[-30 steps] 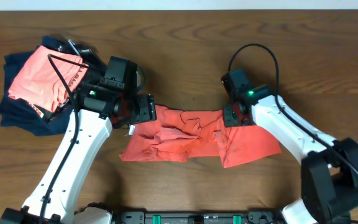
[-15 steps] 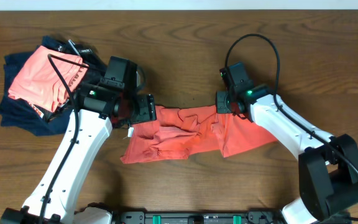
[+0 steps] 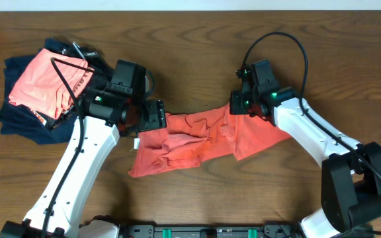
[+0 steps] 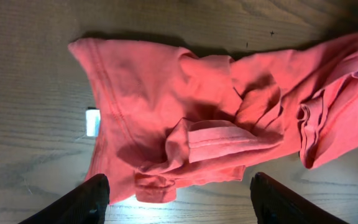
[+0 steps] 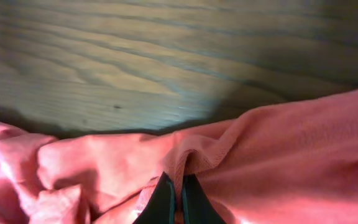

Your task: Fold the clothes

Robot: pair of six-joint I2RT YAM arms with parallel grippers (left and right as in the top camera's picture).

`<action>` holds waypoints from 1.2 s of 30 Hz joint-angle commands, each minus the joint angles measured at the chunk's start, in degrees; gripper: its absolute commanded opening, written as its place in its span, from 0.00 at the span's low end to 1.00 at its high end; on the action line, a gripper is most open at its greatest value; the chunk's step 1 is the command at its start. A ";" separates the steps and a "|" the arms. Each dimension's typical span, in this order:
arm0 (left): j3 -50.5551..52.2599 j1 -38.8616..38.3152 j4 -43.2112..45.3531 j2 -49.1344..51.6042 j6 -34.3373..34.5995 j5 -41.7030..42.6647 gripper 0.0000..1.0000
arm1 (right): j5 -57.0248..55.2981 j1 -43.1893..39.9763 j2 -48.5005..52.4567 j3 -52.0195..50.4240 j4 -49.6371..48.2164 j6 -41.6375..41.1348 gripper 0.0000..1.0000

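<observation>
The red-orange T-shirt (image 3: 197, 142) lies crumpled on the wooden table, stretched between both arms; its lettering is hidden. It fills the left wrist view (image 4: 197, 124) and the lower part of the right wrist view (image 5: 278, 162). My right gripper (image 3: 238, 106) (image 5: 180, 199) is shut on a fold of the shirt's upper right edge and holds it lifted. My left gripper (image 3: 152, 118) (image 4: 178, 199) is open, its fingers spread wide well above the shirt's left part, holding nothing.
A pile of folded garments, a salmon-pink one (image 3: 45, 82) on top of navy and black ones (image 3: 18, 122), sits at the table's far left. Bare wood table (image 3: 197, 53) lies behind the shirt. A white tag (image 4: 92, 122) shows at the shirt's edge.
My right gripper has pulled the shirt's right edge up and toward the table's back, dragging the right part of the shirt inward. The left arm has stayed put.
</observation>
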State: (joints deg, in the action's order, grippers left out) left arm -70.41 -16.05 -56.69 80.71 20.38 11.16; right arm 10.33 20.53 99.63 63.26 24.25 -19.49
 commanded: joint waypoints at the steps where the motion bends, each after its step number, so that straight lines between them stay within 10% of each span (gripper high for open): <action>1: 0.07 0.28 -0.26 0.55 0.31 -0.74 0.74 | 3.98 -1.36 -1.92 1.25 -1.05 1.29 0.01; 27: 0.07 0.28 -0.26 0.55 0.31 -0.74 0.74 | 13.70 -3.63 -1.75 1.22 -4.57 1.16 0.02; 32: 0.07 0.28 -0.26 0.55 0.31 -0.74 0.74 | 20.65 -0.46 -1.73 1.22 -5.05 6.93 0.42; 36: 0.07 0.28 -0.31 0.55 0.31 -0.74 0.74 | 26.51 1.31 -1.73 1.22 -5.11 13.60 0.52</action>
State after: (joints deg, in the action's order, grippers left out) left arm -70.41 -16.05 -56.69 80.71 20.78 11.16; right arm 30.30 20.43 99.26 63.26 19.20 -12.40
